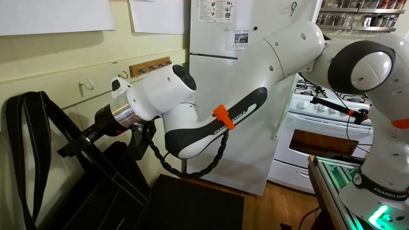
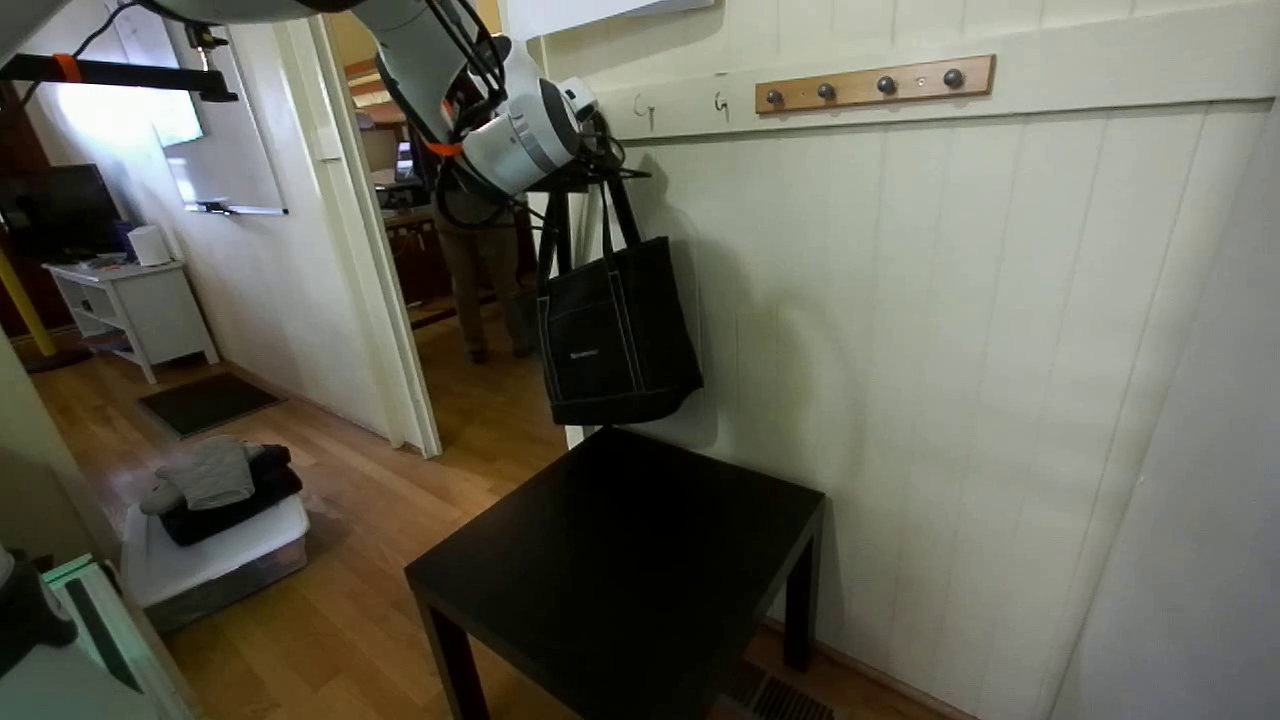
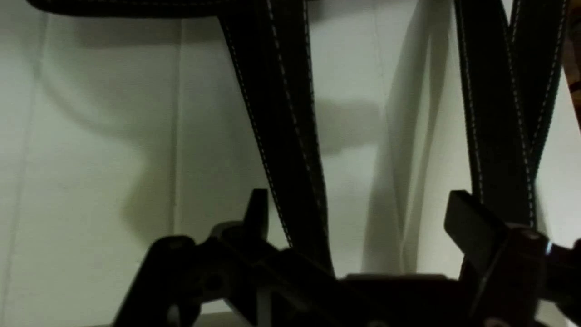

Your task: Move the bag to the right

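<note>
The black tote bag (image 1: 96, 201) is at lower left in an exterior view. In an exterior view the bag (image 2: 620, 335) hangs upright against the wall, above a black table. Its two strap handles loop upward; what holds their tops is hidden. My gripper (image 1: 68, 149) is at strap height, with straps crossing beside and behind its fingers. In the wrist view the gripper (image 3: 361, 200) is open, its fingers wide apart. A strap (image 3: 288, 131) runs down between the fingers, close to the left one. Another strap (image 3: 497, 113) passes behind the right finger.
A wooden peg rack (image 2: 875, 85) and a white hook (image 1: 87, 84) are on the wall. The low black table (image 2: 620, 570) stands below the bag. A fridge (image 1: 230, 127) and a stove (image 1: 319, 137) stand behind the arm. A doorway (image 2: 460, 300) lies beside the bag.
</note>
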`<action>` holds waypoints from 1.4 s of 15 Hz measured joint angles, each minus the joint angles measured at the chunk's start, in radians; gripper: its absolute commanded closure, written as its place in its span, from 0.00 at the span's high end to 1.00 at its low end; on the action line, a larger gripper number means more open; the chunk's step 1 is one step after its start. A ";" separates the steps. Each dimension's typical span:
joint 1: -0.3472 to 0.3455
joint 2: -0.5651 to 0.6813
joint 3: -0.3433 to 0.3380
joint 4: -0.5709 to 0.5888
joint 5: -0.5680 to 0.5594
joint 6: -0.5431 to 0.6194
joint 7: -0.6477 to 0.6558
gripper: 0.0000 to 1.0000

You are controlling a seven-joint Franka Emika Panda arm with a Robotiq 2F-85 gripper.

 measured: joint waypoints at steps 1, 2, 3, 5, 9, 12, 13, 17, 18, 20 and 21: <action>0.003 0.013 0.000 0.015 0.000 0.008 0.000 1.00; 0.005 0.026 0.000 0.029 0.001 0.015 0.000 1.00; 0.008 0.039 0.000 0.042 0.001 0.026 0.000 1.00; 0.013 0.065 -0.004 0.073 0.006 0.049 0.002 1.00; 0.024 0.110 -0.027 0.140 0.017 0.081 0.018 0.74; 0.030 0.136 -0.032 0.182 0.023 0.085 0.018 0.49; 0.031 0.143 -0.031 0.192 0.024 0.085 0.018 0.42; 0.025 0.155 -0.025 0.212 0.028 0.085 0.018 0.13; 0.023 0.156 -0.022 0.215 0.032 0.085 0.018 0.05; 0.018 0.155 -0.019 0.224 0.042 0.085 0.019 0.00; 0.015 0.154 -0.016 0.229 0.048 0.085 0.020 0.00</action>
